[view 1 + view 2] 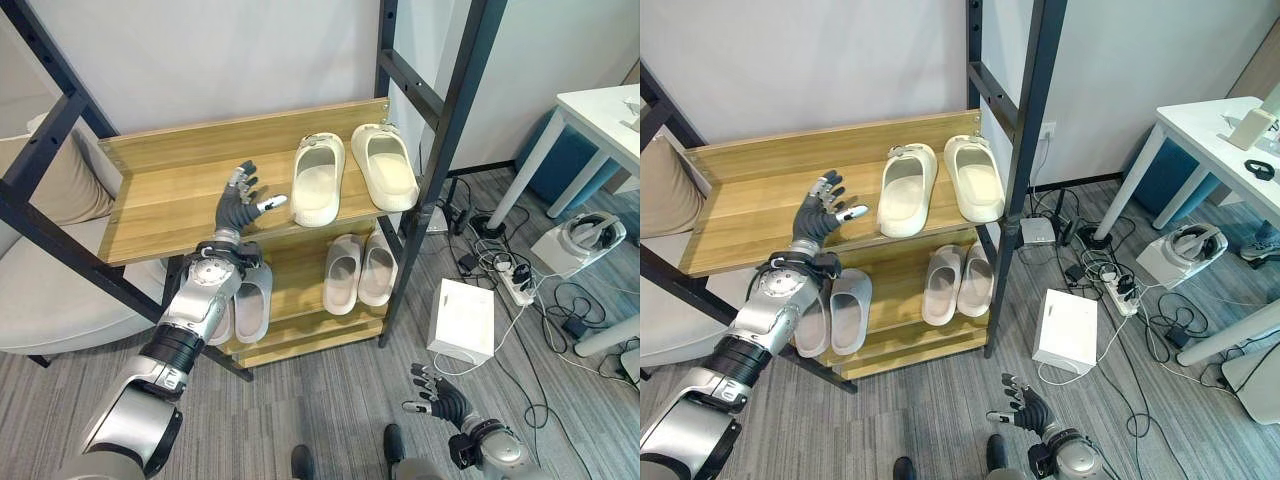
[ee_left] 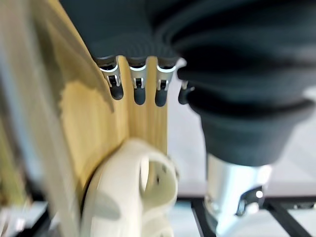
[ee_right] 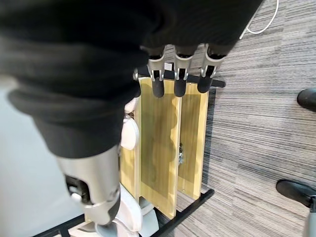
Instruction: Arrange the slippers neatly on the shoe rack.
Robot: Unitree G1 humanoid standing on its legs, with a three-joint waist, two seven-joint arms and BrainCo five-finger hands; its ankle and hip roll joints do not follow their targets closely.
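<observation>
Two cream slippers (image 1: 318, 177) (image 1: 384, 164) lie side by side on the top wooden shelf (image 1: 170, 195) of the shoe rack, toes away from me. My left hand (image 1: 239, 205) hovers open over the shelf just left of the nearer slipper (image 2: 129, 197), thumb pointing at it, not touching. On the lower shelf sit a light pair (image 1: 360, 272) and another pair (image 1: 250, 302) partly behind my left forearm. My right hand (image 1: 437, 396) hangs open low over the carpet, right of the rack, holding nothing.
A black metal frame post (image 1: 440, 150) stands right of the rack. A white box (image 1: 461, 320), a power strip (image 1: 513, 285) and tangled cables lie on the floor to the right. A white table (image 1: 600, 120) stands at far right, a beige cushion (image 1: 50, 180) at left.
</observation>
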